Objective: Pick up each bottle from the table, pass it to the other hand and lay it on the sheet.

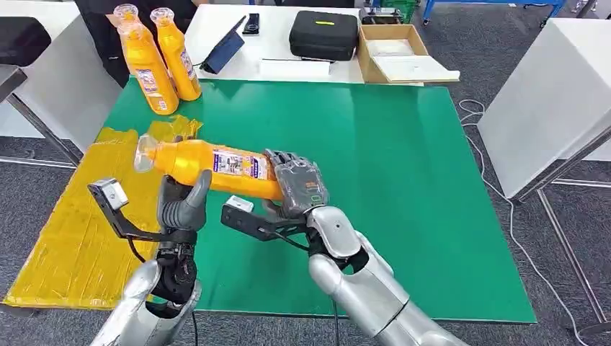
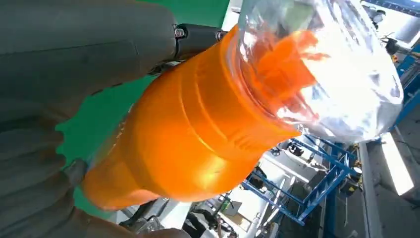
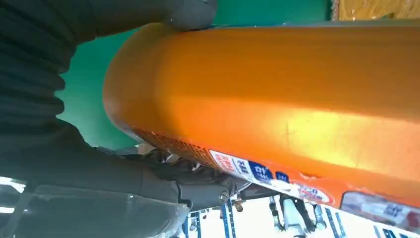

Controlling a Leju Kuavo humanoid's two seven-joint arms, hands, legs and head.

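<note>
From the head view, one orange bottle (image 1: 209, 167) is held level above the green counter (image 1: 403, 180), its long axis running left to right, clear cap toward the yellow sheet (image 1: 79, 238) and base toward the right. The right robot hand (image 1: 297, 184) wraps the base end, fingers closed over the label side. The left robot hand (image 1: 184, 203) reaches up under the neck end, thumb raised against the shoulder of the bottle; it looks to be letting go of it, but whether it bears any weight cannot be told. The sheet lies to the left of both hands, nearer the left arm, so the coming move appears to turn on the right hand carrying the bottle left. Two more bottles (image 1: 160, 61) stand upright at the far left of the counter, touching or nearly so.

The left wrist view shows the clear cap (image 2: 322, 69) and orange shoulder close up, with grey fingers (image 2: 34, 168) against the body; the contact itself is partly cut off.

The right wrist view shows the bottle's base end held between the thumb (image 3: 190, 12) and darker fingers (image 3: 188, 186); the cap end is out of frame.
</note>
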